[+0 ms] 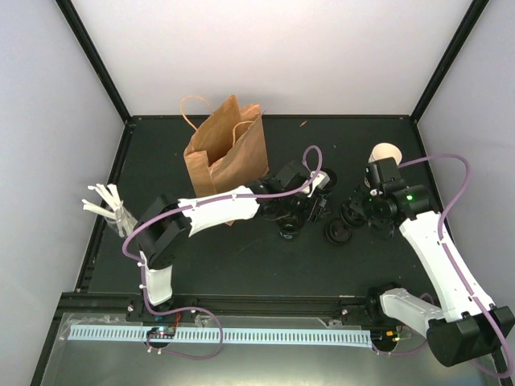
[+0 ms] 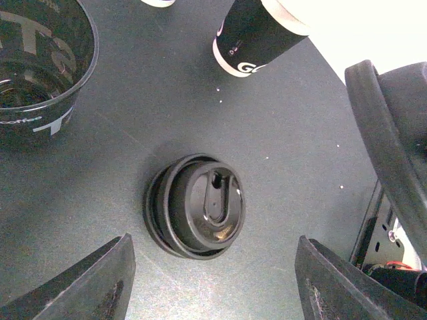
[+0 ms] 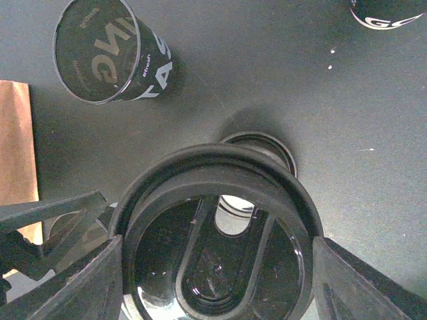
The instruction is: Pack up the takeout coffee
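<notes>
The takeout coffee (image 1: 386, 153), a black cup with white print and a cream inside, stands at the back right; it also shows in the wrist views (image 2: 257, 33) (image 3: 387, 13). My right gripper (image 3: 217, 247) (image 1: 358, 211) is shut on a black lid (image 3: 213, 220), held above the table in front of that cup. My left gripper (image 2: 213, 247) (image 1: 310, 205) hangs open at the table's middle. A small stack of black lids (image 2: 197, 207) lies on the table just ahead of its fingertips, untouched.
A brown paper bag (image 1: 227, 153) stands open at the back left. A black cup with a dark inside (image 2: 40, 67) (image 3: 107, 57) stands between the arms. More lids (image 1: 338, 232) (image 3: 260, 143) lie on the mat. White utensils (image 1: 109, 205) sit at the left edge.
</notes>
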Robot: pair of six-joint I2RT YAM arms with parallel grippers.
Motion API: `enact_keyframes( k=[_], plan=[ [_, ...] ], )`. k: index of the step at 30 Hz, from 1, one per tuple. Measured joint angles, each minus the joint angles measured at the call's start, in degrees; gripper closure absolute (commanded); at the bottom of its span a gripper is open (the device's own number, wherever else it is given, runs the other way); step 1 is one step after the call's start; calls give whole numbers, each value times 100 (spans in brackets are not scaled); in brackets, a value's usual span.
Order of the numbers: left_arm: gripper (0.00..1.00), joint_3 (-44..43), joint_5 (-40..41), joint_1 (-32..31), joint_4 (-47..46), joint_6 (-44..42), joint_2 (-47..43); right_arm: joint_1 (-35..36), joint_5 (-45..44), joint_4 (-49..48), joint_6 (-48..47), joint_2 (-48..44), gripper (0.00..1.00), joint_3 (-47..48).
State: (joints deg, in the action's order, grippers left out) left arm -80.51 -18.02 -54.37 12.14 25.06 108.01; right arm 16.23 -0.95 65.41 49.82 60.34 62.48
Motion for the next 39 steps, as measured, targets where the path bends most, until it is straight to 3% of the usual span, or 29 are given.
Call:
enact_keyframes(
  k=[17, 27, 32, 39],
  plan=[
    [32, 11, 101, 4, 103, -70, -216, -94, -282, 48, -260, 133, 32, 44],
    [26, 826, 483, 4, 284, -199, -2240, -96, -417, -363, -1268, 87, 33, -247],
    [2, 1655, 745, 4, 514, -203, -3163, -44, -68, -728, -1810, -96, 35, -470],
    [1, 2833, 1217, 50, 911, 142, -4319, 925, 68, -1130, -2065, 61, 37, -498]
  ],
)
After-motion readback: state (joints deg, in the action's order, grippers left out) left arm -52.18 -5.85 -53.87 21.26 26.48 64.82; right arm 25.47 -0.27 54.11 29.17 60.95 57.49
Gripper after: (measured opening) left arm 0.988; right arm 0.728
